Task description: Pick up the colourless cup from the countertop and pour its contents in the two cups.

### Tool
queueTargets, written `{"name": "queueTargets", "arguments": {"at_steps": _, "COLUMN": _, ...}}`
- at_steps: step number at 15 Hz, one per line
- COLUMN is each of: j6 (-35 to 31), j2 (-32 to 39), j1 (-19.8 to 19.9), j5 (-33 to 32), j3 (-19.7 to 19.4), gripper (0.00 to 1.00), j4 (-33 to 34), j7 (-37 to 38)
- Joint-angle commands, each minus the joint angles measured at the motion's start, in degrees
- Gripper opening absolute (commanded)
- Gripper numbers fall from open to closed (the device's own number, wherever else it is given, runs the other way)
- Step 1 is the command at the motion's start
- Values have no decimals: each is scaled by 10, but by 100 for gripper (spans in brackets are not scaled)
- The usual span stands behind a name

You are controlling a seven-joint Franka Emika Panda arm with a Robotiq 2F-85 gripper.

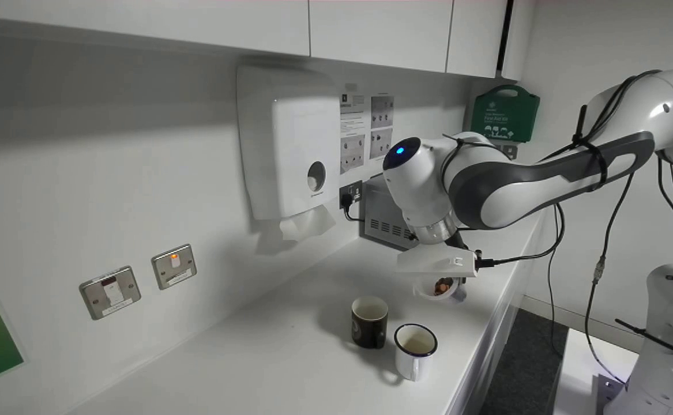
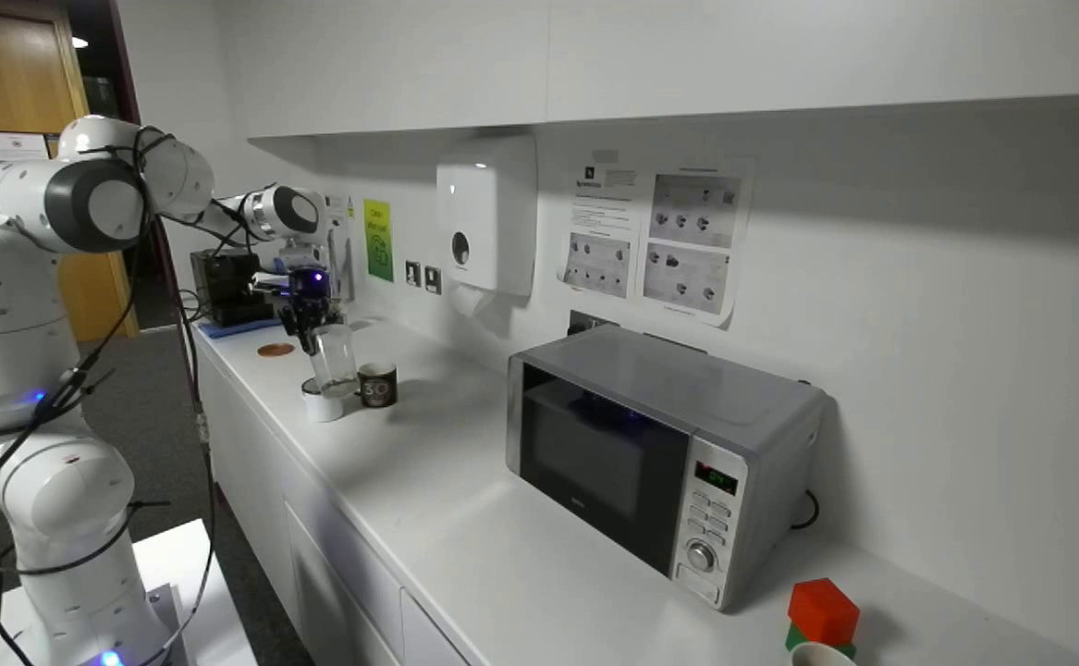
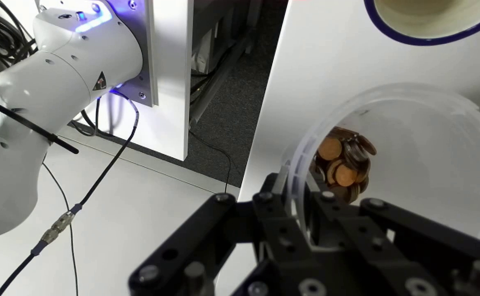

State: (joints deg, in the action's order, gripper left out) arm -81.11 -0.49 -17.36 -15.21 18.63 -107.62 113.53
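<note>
My gripper (image 3: pixel 298 183) is shut on the wall of the colourless cup (image 2: pixel 334 361), one finger inside the rim and one outside. Brown coins (image 3: pixel 344 164) lie heaped inside, on the gripper's side. In an exterior view the cup hangs above the white countertop (image 2: pixel 428 490), leaning a little. The two cups stand upright close together: a dark mug (image 1: pixel 369 323) nearer the wall and a white mug (image 1: pixel 415 351) with a dark blue rim nearer the front edge. The wrist view shows the white mug's mouth (image 3: pixel 433 24) beside the held cup. The wrist hides most of the fingers in an exterior view.
A microwave (image 2: pixel 650 444) stands against the wall. A paper towel dispenser (image 1: pixel 296 144) hangs there, below wall cupboards (image 1: pixel 382 34). A red block (image 2: pixel 823 610) sits beside a pale cup at the near end. A black machine (image 2: pixel 229 287) is at the far end.
</note>
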Motion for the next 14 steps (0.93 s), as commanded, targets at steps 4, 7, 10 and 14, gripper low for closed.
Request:
{"name": "queueTargets", "arguments": {"at_steps": 4, "j6": 8, "j2": 6, "j1": -3, "j5": -3, "j3": -2, "gripper": 2, "j4": -4, "j7": 10}}
{"name": "queueTargets", "arguments": {"at_steps": 7, "j6": 13, "j2": 10, "j1": -8, "j5": -15, "j3": 0, "gripper": 2, "j4": -6, "j7": 44}}
{"name": "queueTargets", "arguments": {"at_steps": 10, "j6": 16, "j2": 14, "j1": -12, "j5": -16, "j3": 3, "gripper": 2, "j4": -7, "j7": 64}}
{"name": "queueTargets", "arguments": {"at_steps": 14, "j6": 19, "j2": 23, "j1": -24, "j5": -18, "j3": 6, "gripper": 2, "j4": -7, "j7": 93}}
